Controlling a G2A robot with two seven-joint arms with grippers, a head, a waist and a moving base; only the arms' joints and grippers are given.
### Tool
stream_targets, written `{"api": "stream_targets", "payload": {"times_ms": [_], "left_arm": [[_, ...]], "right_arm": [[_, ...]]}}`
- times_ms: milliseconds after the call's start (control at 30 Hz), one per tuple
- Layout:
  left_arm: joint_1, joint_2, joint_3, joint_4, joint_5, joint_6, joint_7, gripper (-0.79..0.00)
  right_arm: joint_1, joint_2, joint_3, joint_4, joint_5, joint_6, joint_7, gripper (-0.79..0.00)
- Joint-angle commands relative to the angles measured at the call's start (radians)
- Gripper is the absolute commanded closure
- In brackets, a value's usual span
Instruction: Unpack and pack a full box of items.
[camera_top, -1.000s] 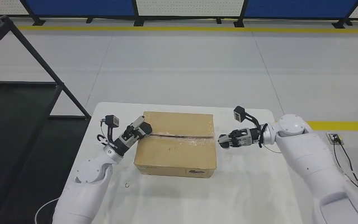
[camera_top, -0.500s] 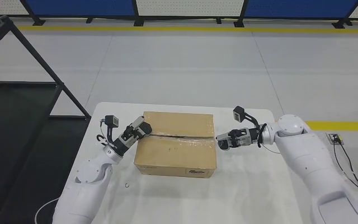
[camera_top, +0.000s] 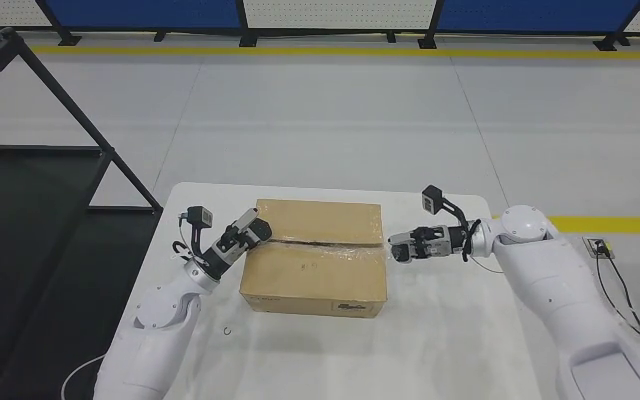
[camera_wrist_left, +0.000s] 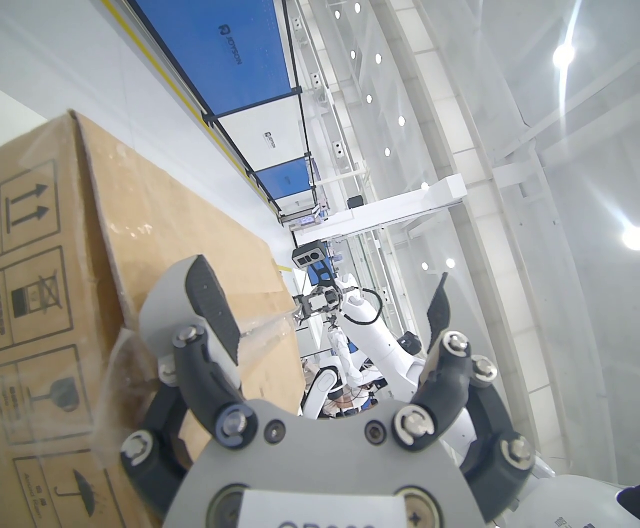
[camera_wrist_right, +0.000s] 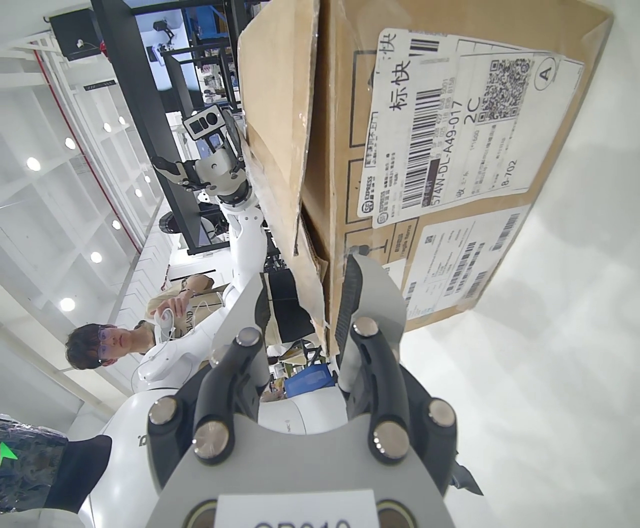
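A brown cardboard box (camera_top: 315, 265) lies in the middle of the white table (camera_top: 450, 330), flaps down, with a taped seam running along its top. My left gripper (camera_top: 258, 228) is at the left end of that seam and open. One finger (camera_wrist_left: 212, 305) rests on the box top (camera_wrist_left: 165, 220) by loose clear tape, the other is in the air. My right gripper (camera_top: 396, 249) is at the seam's right end, fingers narrowed but open. The torn flap edge (camera_wrist_right: 312, 280) sits between them, beside the labelled end wall (camera_wrist_right: 450, 150).
A small ring-like object (camera_top: 229, 328) lies on the table near the box's front left corner. A black metal frame (camera_top: 100, 160) stands off the table's left side. Bare tabletop lies in front of the box and to its right.
The right gripper edged in toward the box's right end, then lifted slightly. The left arm and the box stayed put.
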Motion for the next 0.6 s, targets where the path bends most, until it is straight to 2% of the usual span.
{"api": "stream_targets", "payload": {"times_ms": [0, 200, 233, 267, 300, 367, 500, 567], "left_arm": [[0.002, 0.000, -0.001, -0.003, 0.000, 0.001, 0.000, -0.785], [0.022, 0.003, -0.019, -0.037, -0.018, -0.018, -0.003, -0.785], [0.029, 0.003, -0.024, -0.048, -0.025, -0.025, -0.003, -0.785], [0.035, 0.004, -0.030, -0.060, -0.032, -0.034, -0.004, -0.785], [0.043, 0.005, -0.037, -0.072, -0.039, -0.040, -0.004, -0.785], [0.059, 0.007, -0.052, -0.095, -0.055, -0.050, -0.003, -0.785], [0.091, 0.013, -0.084, -0.130, -0.072, -0.056, -0.007, -0.785], [0.106, 0.016, -0.097, -0.141, -0.079, -0.057, -0.010, -0.785]], "right_arm": [[0.000, 0.004, 0.009, 0.000, 0.004, -0.011, -0.011, -0.345], [0.002, 0.024, 0.049, -0.001, 0.018, -0.072, -0.072, -0.391], [0.002, 0.028, 0.057, -0.001, 0.017, -0.092, -0.092, -0.545], [0.001, 0.032, 0.064, -0.016, 0.020, -0.108, -0.108, -0.585], [-0.005, 0.036, 0.073, -0.038, 0.026, -0.121, -0.121, -0.579], [-0.019, 0.046, 0.086, -0.087, 0.018, -0.157, -0.157, -0.625], [-0.073, 0.070, 0.103, -0.245, -0.001, -0.165, -0.165, -0.591], [-0.105, 0.081, 0.103, -0.321, -0.028, -0.148, -0.148, -0.603]]}}
